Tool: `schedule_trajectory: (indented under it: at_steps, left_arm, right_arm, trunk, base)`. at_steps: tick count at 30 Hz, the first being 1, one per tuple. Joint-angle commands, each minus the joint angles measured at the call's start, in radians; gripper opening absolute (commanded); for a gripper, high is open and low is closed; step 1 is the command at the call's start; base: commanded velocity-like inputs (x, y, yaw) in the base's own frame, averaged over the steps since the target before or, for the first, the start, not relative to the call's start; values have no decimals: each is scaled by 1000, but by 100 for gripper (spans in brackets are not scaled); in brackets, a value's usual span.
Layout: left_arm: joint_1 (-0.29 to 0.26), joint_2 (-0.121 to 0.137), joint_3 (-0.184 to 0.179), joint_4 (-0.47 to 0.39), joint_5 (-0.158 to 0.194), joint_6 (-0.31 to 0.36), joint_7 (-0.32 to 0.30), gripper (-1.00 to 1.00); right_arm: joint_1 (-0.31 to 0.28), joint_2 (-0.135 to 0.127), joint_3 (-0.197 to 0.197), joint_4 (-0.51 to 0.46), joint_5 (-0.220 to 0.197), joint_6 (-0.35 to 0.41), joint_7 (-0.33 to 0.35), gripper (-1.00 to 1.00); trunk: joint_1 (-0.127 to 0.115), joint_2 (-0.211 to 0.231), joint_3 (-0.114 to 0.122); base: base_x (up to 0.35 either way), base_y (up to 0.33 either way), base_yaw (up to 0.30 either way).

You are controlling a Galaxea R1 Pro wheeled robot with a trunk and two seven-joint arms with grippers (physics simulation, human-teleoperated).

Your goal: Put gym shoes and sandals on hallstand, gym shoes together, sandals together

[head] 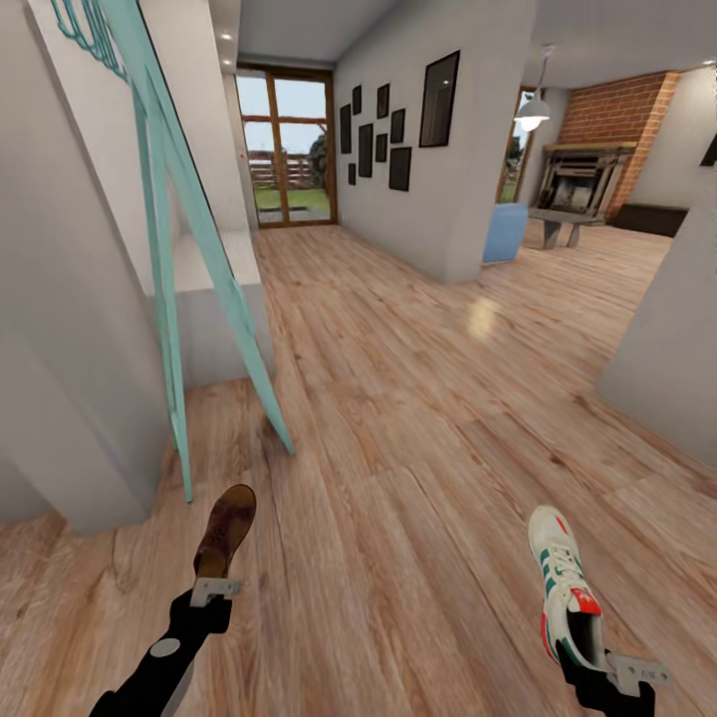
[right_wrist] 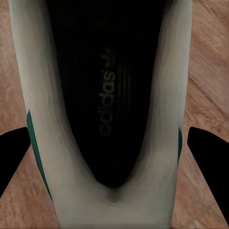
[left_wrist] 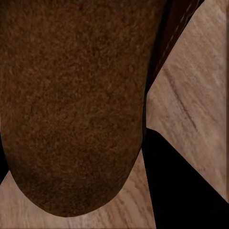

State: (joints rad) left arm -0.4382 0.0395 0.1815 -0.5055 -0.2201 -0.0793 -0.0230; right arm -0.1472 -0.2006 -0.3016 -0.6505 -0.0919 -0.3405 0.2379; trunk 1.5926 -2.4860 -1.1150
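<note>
A dark brown sandal hangs just above the corridor floor at the lower left, heel end held in my shut left gripper. The left wrist view has its brown footbed up close, beside one black finger. At the lower right, my right gripper is shut on the heel of a white gym shoe with green stripes and a red patch. Its dark insole sits between my two fingers in the right wrist view. The teal hallstand stands ahead on the left.
The hallstand's teal frame leans out from the left wall in front of a pale-grey wall block. A grey wall block juts out at near left and a wall corner at right. The corridor runs on to a glass door.
</note>
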Motion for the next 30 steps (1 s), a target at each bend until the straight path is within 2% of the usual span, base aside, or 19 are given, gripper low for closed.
schedule_trajectory:
  at_steps: [1,16,24,30]
  left_arm:
    - [0,-1,6,2,-13,-4,-3,-100]
    - [0,-1,7,5,-9,-5,-3,-100]
    - [0,-1,6,5,-10,-9,-3,-100]
    - [0,-1,4,4,-10,-13,-3,-100]
  right_arm:
    - [-1,1,-2,1,-9,-2,9,-100]
    - [-1,1,-2,28,-11,-2,7,-100]
    - [-1,1,-2,28,-12,-2,5,-100]
    - [0,1,-2,28,-12,-2,5,-100]
  trunk:
    - [-4,7,4]
    - [-62,112,74]
    - [-62,112,77]
    - [-62,112,77]
  base:
    - [0,0,0]
    - [0,0,0]
    - [6,0,0]
    - [170,-89,0]
